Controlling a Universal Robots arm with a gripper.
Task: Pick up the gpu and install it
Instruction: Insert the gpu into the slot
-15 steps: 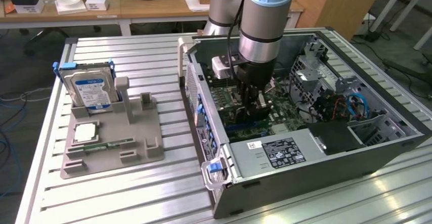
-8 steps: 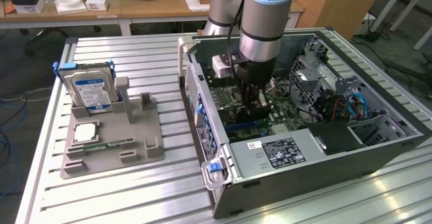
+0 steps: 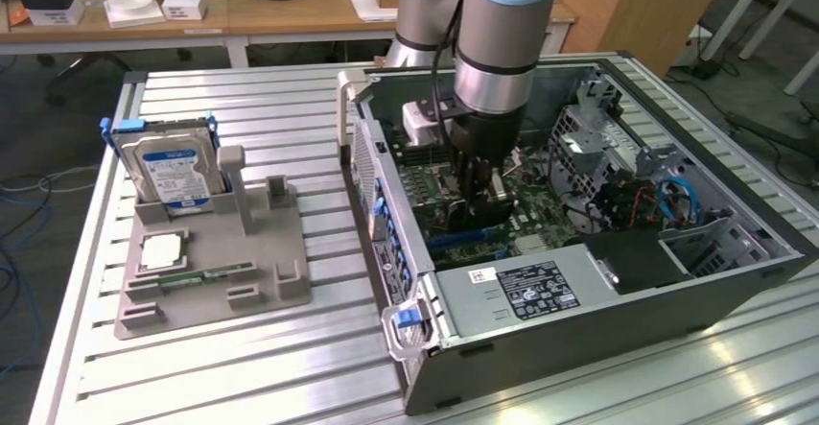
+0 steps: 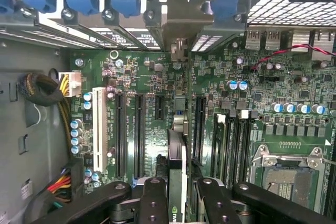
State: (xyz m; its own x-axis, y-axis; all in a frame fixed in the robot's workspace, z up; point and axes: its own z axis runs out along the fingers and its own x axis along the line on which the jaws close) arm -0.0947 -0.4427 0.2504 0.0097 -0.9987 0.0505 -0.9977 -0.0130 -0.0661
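Inside the open case (image 3: pixel 615 343), the gripper (image 4: pixel 181 203) is clamped on the gpu (image 4: pixel 177 156).
It hangs edge-down directly below, long axis parallel to the expansion slots (image 4: pixel 139 129).

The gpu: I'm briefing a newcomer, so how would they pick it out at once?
Find the open computer case on the slatted table; the arm reaches down into it. Clamped in the pincer stands the gpu, a thin dark card seen edge-on over the green board. Unlike the labelled hard drive outside, it ends in a silvery bracket.
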